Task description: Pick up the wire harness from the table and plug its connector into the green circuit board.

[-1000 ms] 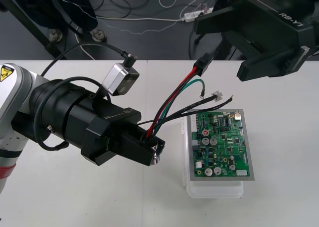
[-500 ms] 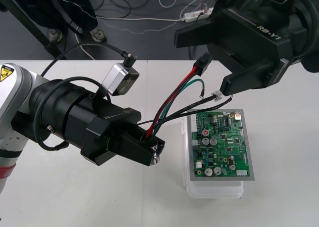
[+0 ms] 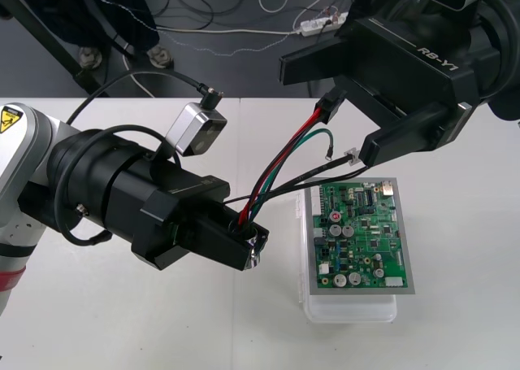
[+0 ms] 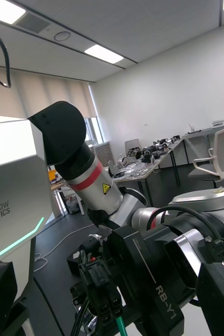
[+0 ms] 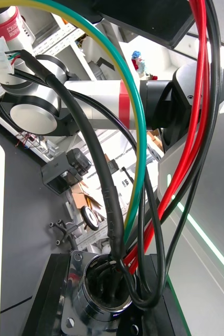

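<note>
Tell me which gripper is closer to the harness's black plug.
Right. The right gripper brackets the black plug with open fingers; the left gripper grips the socket at the wires' other end.

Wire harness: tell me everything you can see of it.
The wire harness is held aloft. Red, green and black wires fan up from its round metal socket, which is clamped in the left gripper. Its black plug sits between the open right gripper fingers, beyond the green circuit board, not plugged in.
</note>
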